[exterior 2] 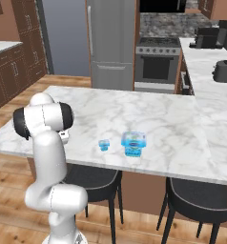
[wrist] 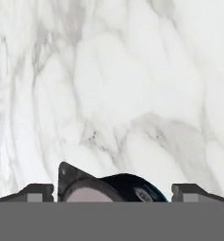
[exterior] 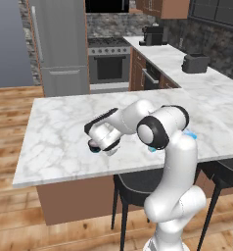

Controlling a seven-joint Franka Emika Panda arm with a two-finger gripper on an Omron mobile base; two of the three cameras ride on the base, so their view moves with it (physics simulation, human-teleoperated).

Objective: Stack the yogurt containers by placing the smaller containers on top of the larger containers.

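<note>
A white robot arm with dark joints reaches low over a white marble table (exterior: 64, 142) in a rendered kitchen. Its two-finger gripper (wrist: 112, 192) hangs just above the tabletop with its jaws spread wide and nothing held between them.

In the hand view, the dark round cup with a pale pinkish-grey top (wrist: 109, 188) sits directly between the two dark fingertips (wrist: 36, 192), at the bottom edge of the picture. In the left base view the same cup (exterior: 94, 146) peeks out as a dark shape just under the hand.

In the right base view, the tiny light-blue squarish cup with a flared rim (exterior 2: 104, 145) stands on the table near its front edge. Just beside it, apart, stands the bigger light-blue squarish tub with a wide flat rim and dark blue band (exterior 2: 133, 144). Both are some way from the dark cup, on the far side of the arm.

Nothing is stacked yet. The step in hand appears to be picking up the dark cup. The next move likely calls for lowering the gripper around the cup, closing squarely on its sides, lifting it, and carrying it across to set it level on the larger tub's rim.
</note>
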